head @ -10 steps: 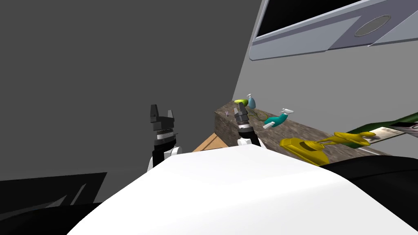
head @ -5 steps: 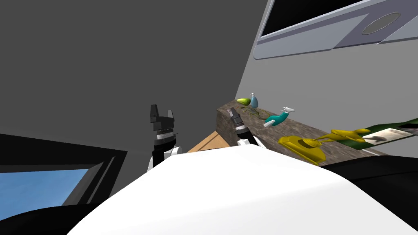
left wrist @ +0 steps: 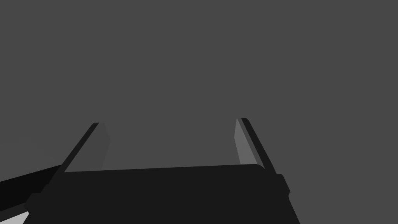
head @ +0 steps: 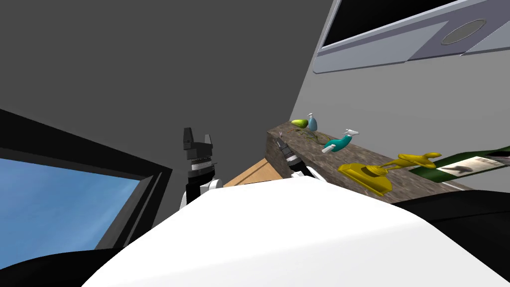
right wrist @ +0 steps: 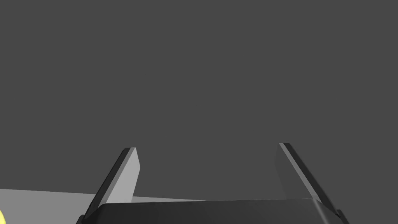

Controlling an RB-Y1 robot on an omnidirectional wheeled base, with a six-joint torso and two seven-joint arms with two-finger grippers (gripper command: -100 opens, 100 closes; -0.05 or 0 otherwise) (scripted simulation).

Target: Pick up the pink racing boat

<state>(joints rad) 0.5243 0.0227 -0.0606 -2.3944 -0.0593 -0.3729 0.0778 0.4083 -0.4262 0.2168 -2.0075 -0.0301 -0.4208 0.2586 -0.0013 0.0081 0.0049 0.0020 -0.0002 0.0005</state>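
Grey-bladed right gripper [head: 279, 141] spread at end of mottled brown shelf [head: 323, 160], tiny pinkish boat [head: 282, 134] just beside it, left gripper [head: 197, 135] raised, blades apart.

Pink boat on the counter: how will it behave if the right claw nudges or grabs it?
The boat looks tiny beside the right claw, so probably light and easily knocked. It sits near the counter's end, so a push might send it off. Its shape is too small to judge.

We look steeply down, rolled, from the head, bench [head: 326, 162] at frame right; both wrist cameras face the shared dark grey wall [head: 149, 60].
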